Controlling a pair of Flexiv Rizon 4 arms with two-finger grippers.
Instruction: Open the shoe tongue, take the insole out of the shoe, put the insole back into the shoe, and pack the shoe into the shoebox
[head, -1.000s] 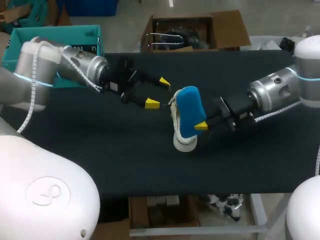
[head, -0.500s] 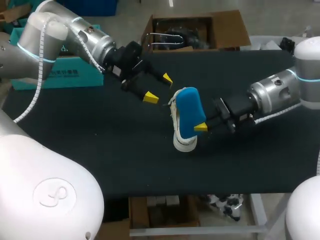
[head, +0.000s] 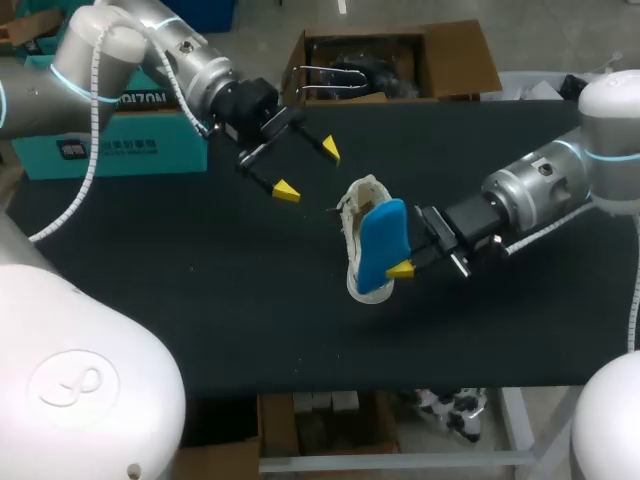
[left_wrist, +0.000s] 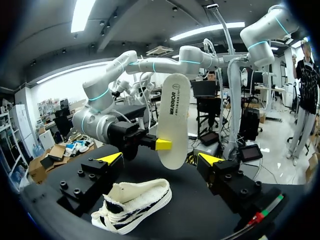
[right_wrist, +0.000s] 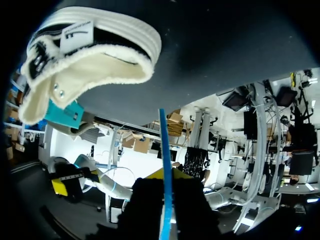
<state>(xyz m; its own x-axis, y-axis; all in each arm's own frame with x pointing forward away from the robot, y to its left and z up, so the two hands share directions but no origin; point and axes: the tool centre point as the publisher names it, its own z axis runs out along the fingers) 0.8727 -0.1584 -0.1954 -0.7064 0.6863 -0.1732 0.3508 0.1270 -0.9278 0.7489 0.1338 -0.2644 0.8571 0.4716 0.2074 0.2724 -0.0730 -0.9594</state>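
The white shoe (head: 357, 228) with black trim stands on the dark table (head: 220, 300), its opening facing up (left_wrist: 135, 205). My right gripper (head: 401, 268) is shut on the insole (head: 381, 243), blue on one face and white on the other (left_wrist: 172, 125), held on end just above the shoe. In the right wrist view the insole (right_wrist: 164, 165) shows edge-on between the fingers, with the shoe (right_wrist: 85, 55) ahead. My left gripper (head: 308, 170) hangs open, back and left of the shoe, holding nothing. The left gripper (left_wrist: 160, 159) faces the insole.
The teal shoebox (head: 130, 130) stands at the table's back left, behind my left arm. Bare table cloth lies in front of the shoe and to its left.
My left arm has drawn back a little, away from the shoe, still open. My right gripper has tilted and moved the insole toward the front, uncovering more of the shoe's opening.
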